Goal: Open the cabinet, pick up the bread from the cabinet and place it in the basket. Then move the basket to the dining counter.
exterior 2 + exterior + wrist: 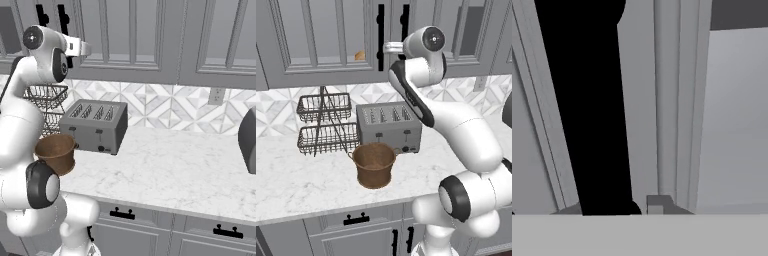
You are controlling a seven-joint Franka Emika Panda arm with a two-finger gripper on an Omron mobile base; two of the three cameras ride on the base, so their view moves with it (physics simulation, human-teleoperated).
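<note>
Cabinet point(321, 40): rigid hinged doors, shut; best taken by the stiff black handle point(380, 37). End effector point(387, 48) at handle, jaw state cannot be told.

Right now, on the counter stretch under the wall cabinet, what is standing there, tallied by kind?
Woven basket: 1
Toaster: 1
Two-tier wire rack: 1
Dark rounded appliance, cut off at the frame edge: 1
Total: 4
The bread is not counted: it sits behind the glass of the cabinet.
</note>
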